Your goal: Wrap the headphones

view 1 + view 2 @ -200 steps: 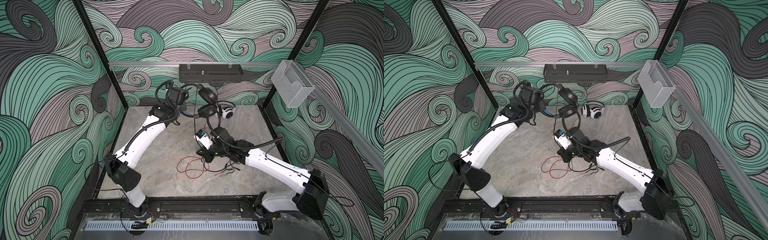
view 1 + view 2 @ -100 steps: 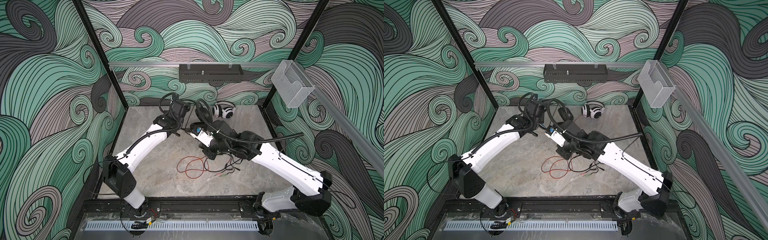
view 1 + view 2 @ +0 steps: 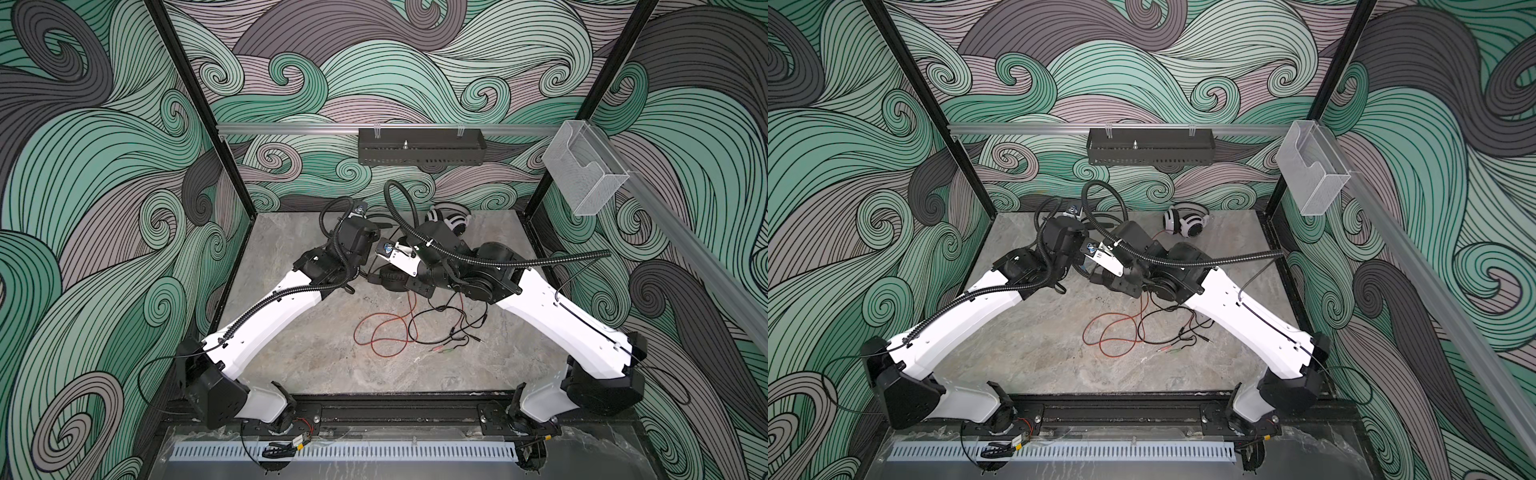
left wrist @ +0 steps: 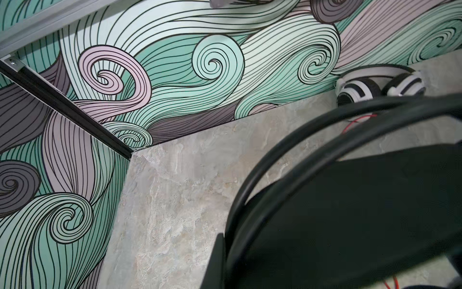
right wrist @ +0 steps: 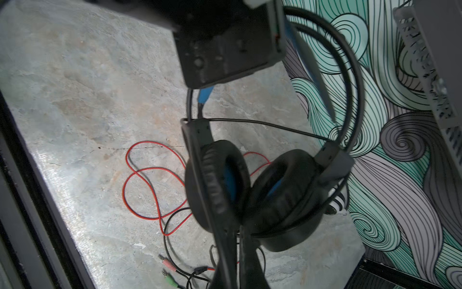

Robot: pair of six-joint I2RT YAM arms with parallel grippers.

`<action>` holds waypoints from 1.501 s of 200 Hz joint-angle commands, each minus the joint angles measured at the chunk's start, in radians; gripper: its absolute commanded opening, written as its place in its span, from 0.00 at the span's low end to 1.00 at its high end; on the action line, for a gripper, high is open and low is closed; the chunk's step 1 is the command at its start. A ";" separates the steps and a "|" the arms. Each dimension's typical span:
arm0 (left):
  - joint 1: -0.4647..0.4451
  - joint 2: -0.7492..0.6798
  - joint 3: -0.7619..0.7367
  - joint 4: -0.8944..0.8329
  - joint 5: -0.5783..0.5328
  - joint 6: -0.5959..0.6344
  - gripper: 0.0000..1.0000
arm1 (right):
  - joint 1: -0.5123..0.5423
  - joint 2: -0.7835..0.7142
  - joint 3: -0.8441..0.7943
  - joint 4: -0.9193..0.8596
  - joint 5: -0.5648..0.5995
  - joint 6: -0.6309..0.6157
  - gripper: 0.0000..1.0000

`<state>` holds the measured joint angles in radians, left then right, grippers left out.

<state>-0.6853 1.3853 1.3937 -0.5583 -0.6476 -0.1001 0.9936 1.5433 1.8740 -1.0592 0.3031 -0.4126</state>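
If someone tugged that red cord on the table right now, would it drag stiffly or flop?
Probably floppy: the red cord lies in loose, uneven loops on the table. Being thin, it likely weighs little. It may snag, since it crosses the black cord.

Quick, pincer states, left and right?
Left pincer: closed, holding the black headset by its headband.
Right pincer: closed; too blurred to tell what, if anything, it grips.
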 commanded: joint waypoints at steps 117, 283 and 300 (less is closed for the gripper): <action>-0.008 -0.252 -0.111 -0.172 0.362 0.169 0.00 | -0.032 -0.059 -0.081 0.130 0.262 -0.212 0.07; -0.008 -0.299 0.015 -0.228 0.501 0.014 0.00 | -0.303 -0.314 -0.523 0.551 -0.049 0.005 0.12; -0.008 -0.294 0.029 -0.234 0.510 0.013 0.00 | -0.355 -0.331 -0.544 0.561 -0.118 0.061 0.12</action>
<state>-0.6918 1.1160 1.3598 -0.8112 -0.1703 -0.0376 0.6895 1.2560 1.3483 -0.5758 0.2855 -0.4618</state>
